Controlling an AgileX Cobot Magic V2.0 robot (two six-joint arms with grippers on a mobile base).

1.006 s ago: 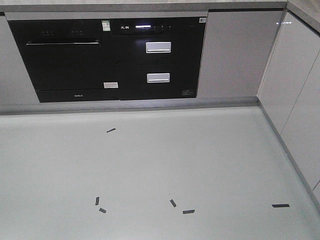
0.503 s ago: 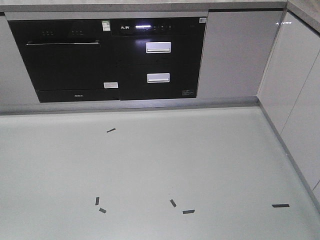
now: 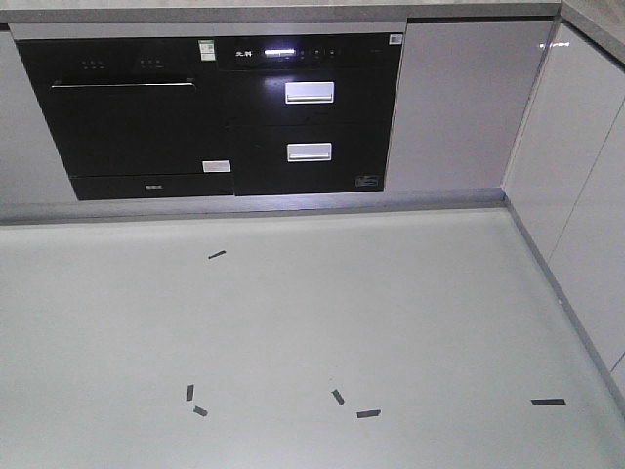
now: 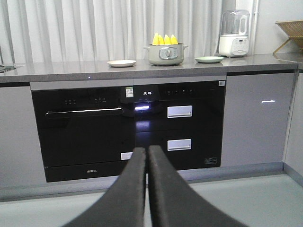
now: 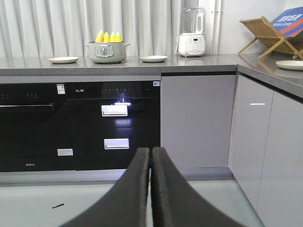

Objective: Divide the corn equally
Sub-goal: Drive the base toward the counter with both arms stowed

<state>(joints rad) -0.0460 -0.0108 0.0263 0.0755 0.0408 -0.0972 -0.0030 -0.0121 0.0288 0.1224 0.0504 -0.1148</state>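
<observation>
Several yellow corn [image 4: 164,39] cobs stand upright in a grey pot [image 4: 165,54] on the far countertop, also visible as corn [image 5: 108,37] in the pot [image 5: 107,53] from the right wrist view. A pale plate [image 4: 121,63] lies left of the pot and a greenish plate [image 4: 209,59] right of it. My left gripper [image 4: 147,151] is shut and empty, low and far from the counter. My right gripper [image 5: 151,152] is likewise shut with nothing in it. No corn or gripper shows in the front view.
Below the counter sit a black built-in oven [image 3: 127,117] and drawer unit [image 3: 308,112]. Grey cabinets [image 3: 576,166] run along the right wall. A white blender [image 5: 191,33], a wooden rack [image 5: 270,33] and another plate [image 5: 289,65] are on the counter. Dark tape marks [image 3: 367,413] dot the floor.
</observation>
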